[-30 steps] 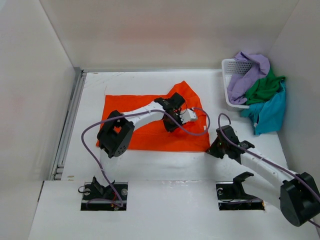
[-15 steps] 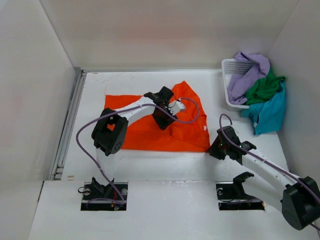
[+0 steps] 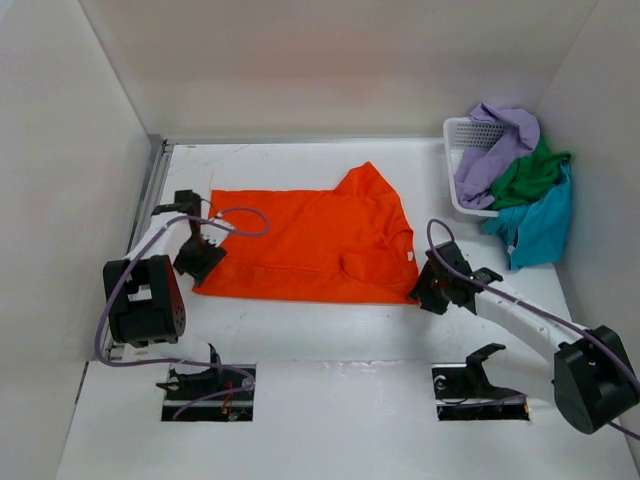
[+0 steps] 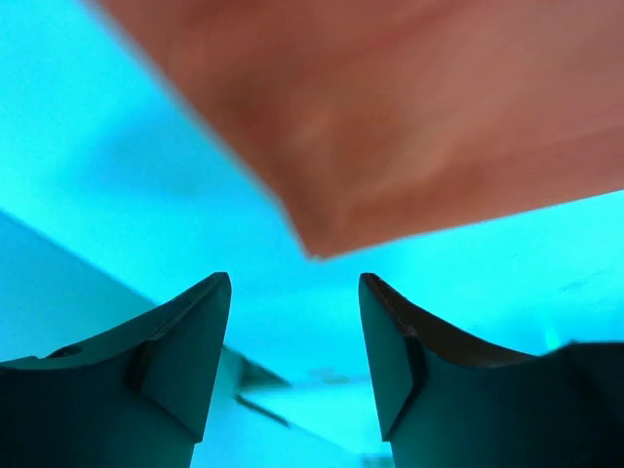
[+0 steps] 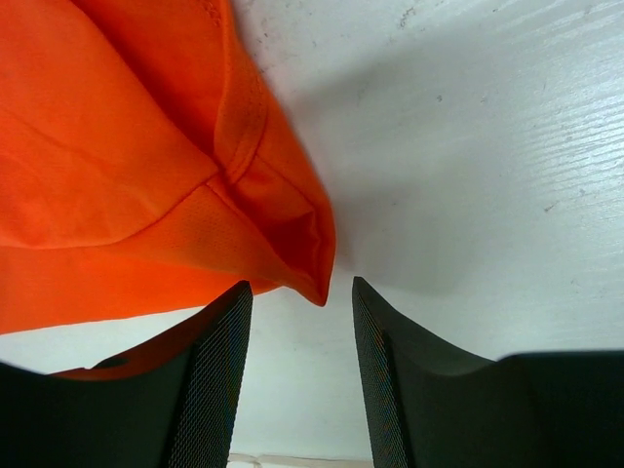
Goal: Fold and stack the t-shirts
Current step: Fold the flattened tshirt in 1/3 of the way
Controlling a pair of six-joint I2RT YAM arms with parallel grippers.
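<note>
The orange t-shirt (image 3: 310, 240) lies spread flat on the white table. My left gripper (image 3: 196, 265) is at the shirt's near left corner, open and empty; in the left wrist view a blurred corner of the orange shirt (image 4: 409, 136) sits just beyond the gripper (image 4: 294, 322). My right gripper (image 3: 432, 287) is at the shirt's near right corner, open; in the right wrist view the orange corner (image 5: 292, 244) points down between the fingers of the gripper (image 5: 300, 331) without being held. The lavender (image 3: 495, 140), green (image 3: 525, 175) and teal (image 3: 540, 225) shirts hang from the basket.
The white mesh basket (image 3: 458, 135) stands at the back right against the wall. White walls enclose the table on the left, back and right. A metal rail (image 3: 140, 240) runs along the left edge. Purple cables loop from both arms.
My left arm has swung from the middle of the orange shirt out to its near left corner. The shirt now lies uncovered and flatter. My right gripper has stayed at the near right corner.
</note>
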